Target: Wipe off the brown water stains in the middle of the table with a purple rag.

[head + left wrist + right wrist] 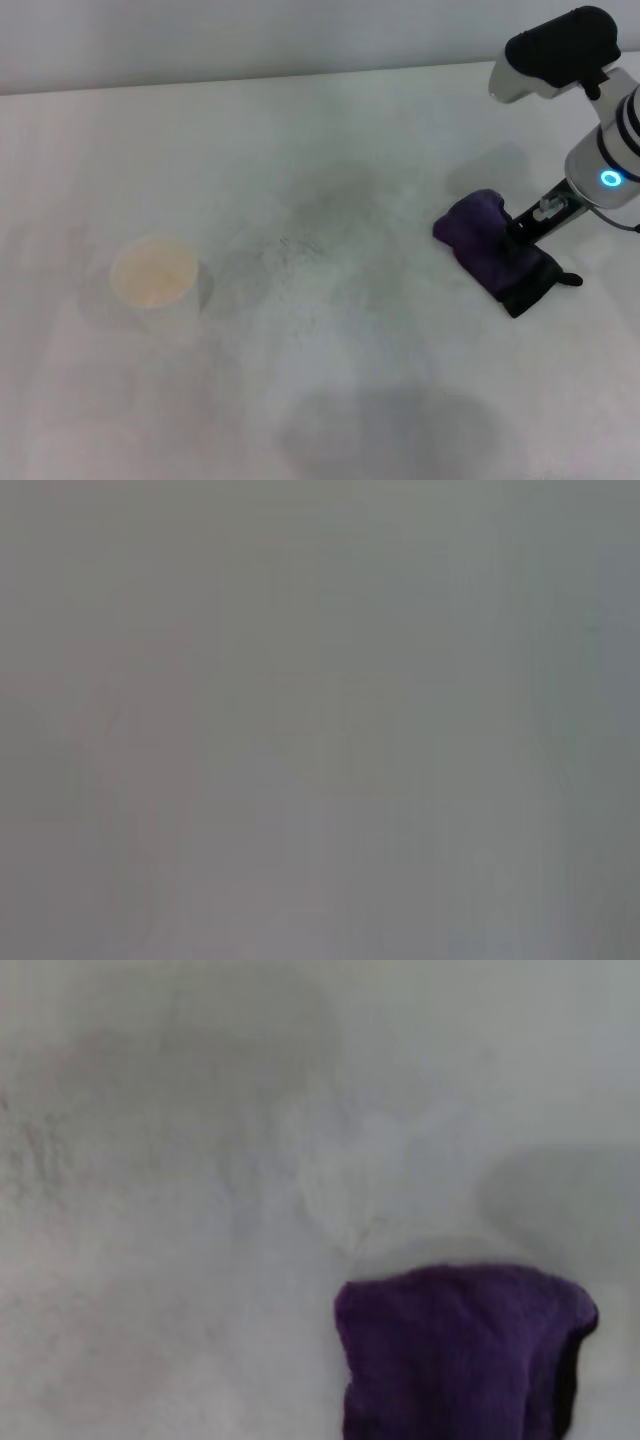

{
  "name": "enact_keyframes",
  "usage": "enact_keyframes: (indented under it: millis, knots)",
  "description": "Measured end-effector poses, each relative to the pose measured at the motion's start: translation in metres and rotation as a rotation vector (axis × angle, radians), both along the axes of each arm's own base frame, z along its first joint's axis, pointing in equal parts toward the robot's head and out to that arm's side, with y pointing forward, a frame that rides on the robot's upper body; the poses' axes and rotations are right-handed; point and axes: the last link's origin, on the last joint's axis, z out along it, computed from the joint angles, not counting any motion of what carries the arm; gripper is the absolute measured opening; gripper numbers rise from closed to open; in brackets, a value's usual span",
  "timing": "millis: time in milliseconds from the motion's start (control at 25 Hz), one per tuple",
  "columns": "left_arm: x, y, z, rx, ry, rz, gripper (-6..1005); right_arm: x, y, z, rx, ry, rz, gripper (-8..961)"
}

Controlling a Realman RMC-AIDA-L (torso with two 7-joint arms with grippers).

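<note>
The purple rag (478,232) lies bunched on the white table (350,400) at the right, its black edge and loop toward the front. My right gripper (519,238) reaches down from the right and is opening to let go of the rag's middle. In the right wrist view the purple rag (460,1350) fills the near corner over bare white table (200,1260). No brown water stains show; only faint grey smudges (300,245) mark the table's middle. My left gripper is out of view, and its wrist view shows only a flat grey blur.
A white paper cup (153,275) holding tan liquid stands at the left of the table. The table's far edge runs along the top of the head view.
</note>
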Motion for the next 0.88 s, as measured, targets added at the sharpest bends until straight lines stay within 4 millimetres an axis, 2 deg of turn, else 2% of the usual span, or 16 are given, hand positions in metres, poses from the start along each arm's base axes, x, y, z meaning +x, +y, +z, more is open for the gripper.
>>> enact_keyframes:
  millis: [240,400,680,880]
  knots:
    - [0.001,0.003,0.002,0.000,0.005,-0.007,876,-0.010,0.009,0.015,0.057,0.119,0.043,333]
    - [0.001,0.005,0.001,-0.005,0.007,-0.002,876,-0.013,0.019,0.034,0.128,0.261,0.074,339]
    - [0.000,0.008,0.002,-0.013,0.016,0.004,876,-0.005,0.034,0.071,0.305,0.449,0.202,349]
    - [-0.001,0.009,0.002,-0.013,0.016,0.010,877,0.018,0.035,0.093,0.455,0.563,0.278,352]
